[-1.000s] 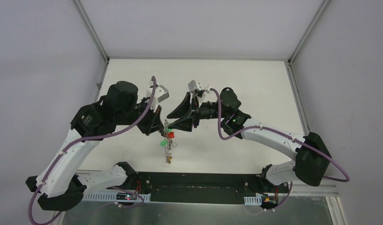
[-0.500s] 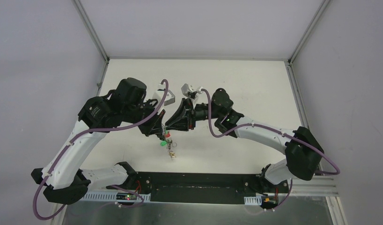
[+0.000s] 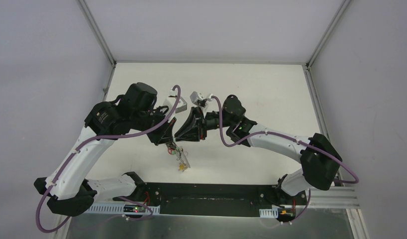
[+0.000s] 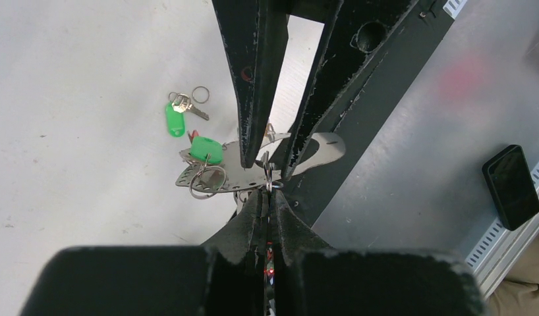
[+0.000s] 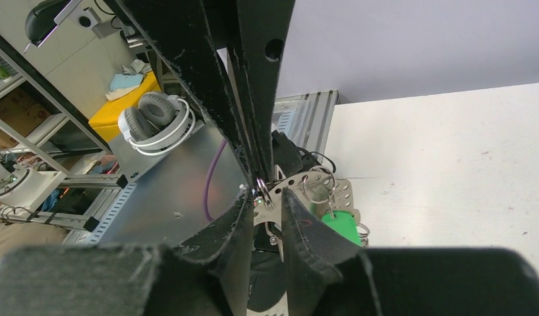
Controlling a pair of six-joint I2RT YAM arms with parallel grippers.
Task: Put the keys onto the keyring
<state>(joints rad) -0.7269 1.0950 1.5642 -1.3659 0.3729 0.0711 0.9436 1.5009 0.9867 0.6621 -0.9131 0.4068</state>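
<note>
Green-cap key [image 4: 204,149] on keyring [image 4: 235,173] in L hand [image 4: 267,195]

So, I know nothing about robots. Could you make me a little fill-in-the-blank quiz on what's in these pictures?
1. The jaws of the left gripper are ___ on a small silver wire ring.
2. The plastic cap on the small silver key nearest those tips is bright ___.
3. In the right wrist view, white ___ sit by a yellow box.
4. A flat black ___ lies at the right of the left wrist view.

Missing words: shut; green; headphones; phone.
</note>
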